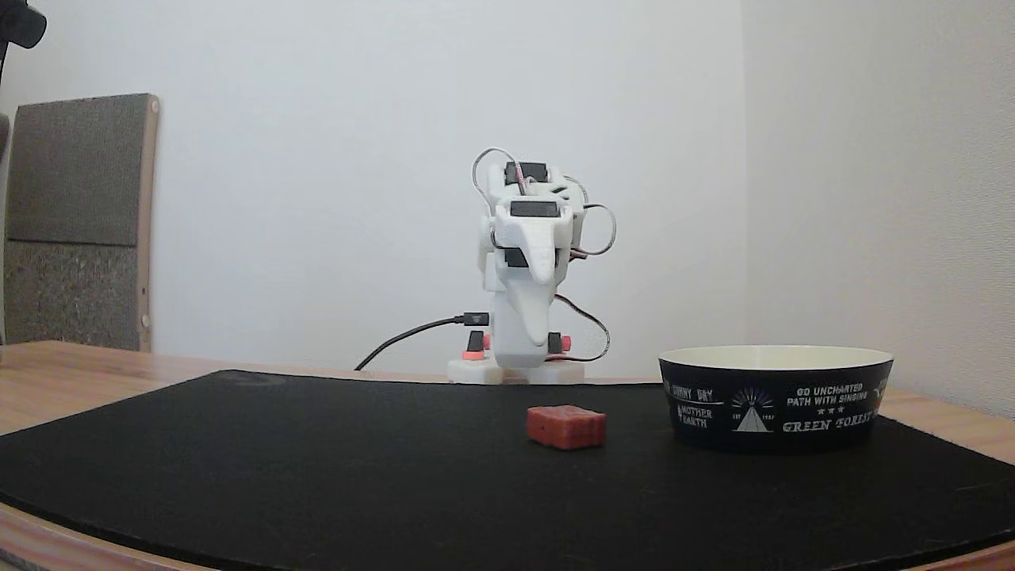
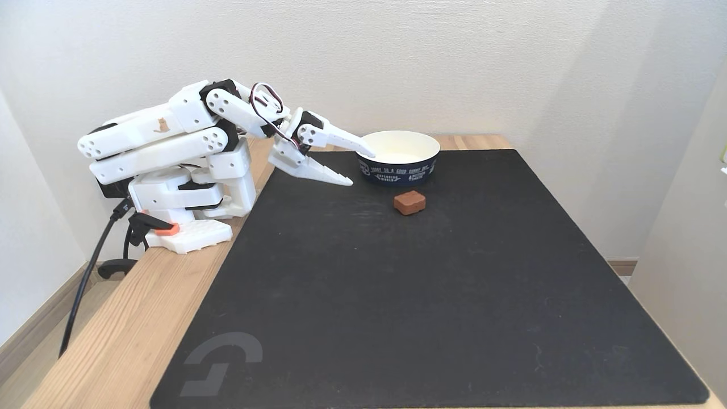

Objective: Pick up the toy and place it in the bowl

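Black mat (image 1: 317, 468) fills the foreground of a fixed view, spread over the wooden table (image 1: 71, 373). Going left to right in a fixed view (image 2: 363, 170): my white arm (image 2: 170, 142) sits folded low at the table's left edge, cable (image 2: 85, 284) trailing off below. My gripper (image 2: 359, 167) reaches out above the mat, jaws spread, nothing between them. Upper fingertip (image 2: 368, 153) lines up with the bowl's (image 2: 420, 165) near rim; contact unclear. Toy (image 2: 410, 202), red block, lies flat on the mat just in front of the bowl, apart from it and from my gripper. Bowl upright, cream inside showing.
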Controlling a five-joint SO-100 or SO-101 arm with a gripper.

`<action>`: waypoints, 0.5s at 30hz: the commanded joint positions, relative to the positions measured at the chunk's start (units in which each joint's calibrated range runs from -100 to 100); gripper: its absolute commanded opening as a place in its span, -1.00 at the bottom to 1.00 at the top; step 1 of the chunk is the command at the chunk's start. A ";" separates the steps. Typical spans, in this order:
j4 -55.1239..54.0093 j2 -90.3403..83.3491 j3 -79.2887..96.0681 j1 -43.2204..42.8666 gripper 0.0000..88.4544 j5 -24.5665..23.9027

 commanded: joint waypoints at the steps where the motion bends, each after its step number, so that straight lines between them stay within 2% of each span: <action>1: 0.20 -0.75 0.69 -0.27 -0.45 0.32; 6: 0.28 -0.17 -0.12 0.56 -0.45 0.94; 8: -0.14 5.09 -2.02 0.73 -0.44 4.70; 10: -1.07 11.67 -5.35 0.73 -0.44 6.53; 15: -5.05 38.27 -23.29 0.73 -0.44 7.10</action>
